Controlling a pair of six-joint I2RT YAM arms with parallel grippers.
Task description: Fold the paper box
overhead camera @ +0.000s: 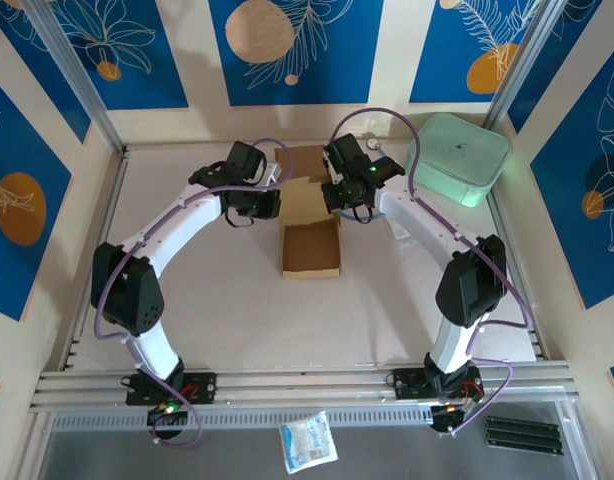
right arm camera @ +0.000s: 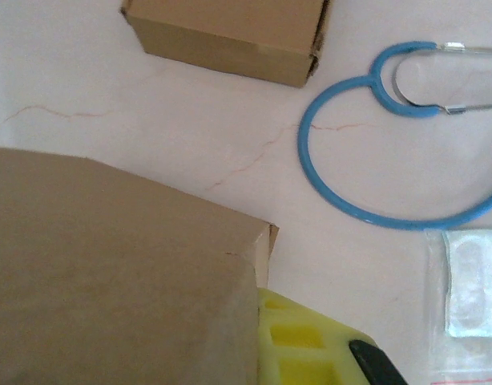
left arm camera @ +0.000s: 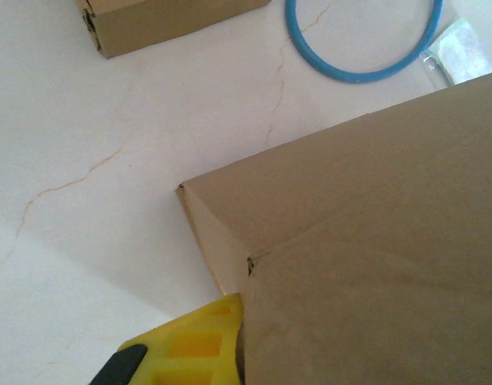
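Note:
The paper box [overhead camera: 310,248] is brown cardboard and lies open at the middle of the table, its lid flap [overhead camera: 299,165] standing up behind it. My left gripper [overhead camera: 270,203] grips the flap's left side and my right gripper [overhead camera: 337,195] its right side. In the left wrist view the cardboard flap [left arm camera: 366,241] covers the right half, with one yellow finger [left arm camera: 190,345] pressed against its edge and the other hidden behind it. In the right wrist view the flap [right arm camera: 118,273] covers the left, a yellow finger [right arm camera: 310,345] tight against it. Both grippers are shut on the cardboard.
A mint-green tub [overhead camera: 459,158] stands at the back right. A small plastic packet [overhead camera: 308,441] and black strips [overhead camera: 524,434] lie by the near rail. The wrist views show a second closed brown box [right arm camera: 230,36], a blue tube loop [right arm camera: 390,218] and a clear packet [right arm camera: 470,289].

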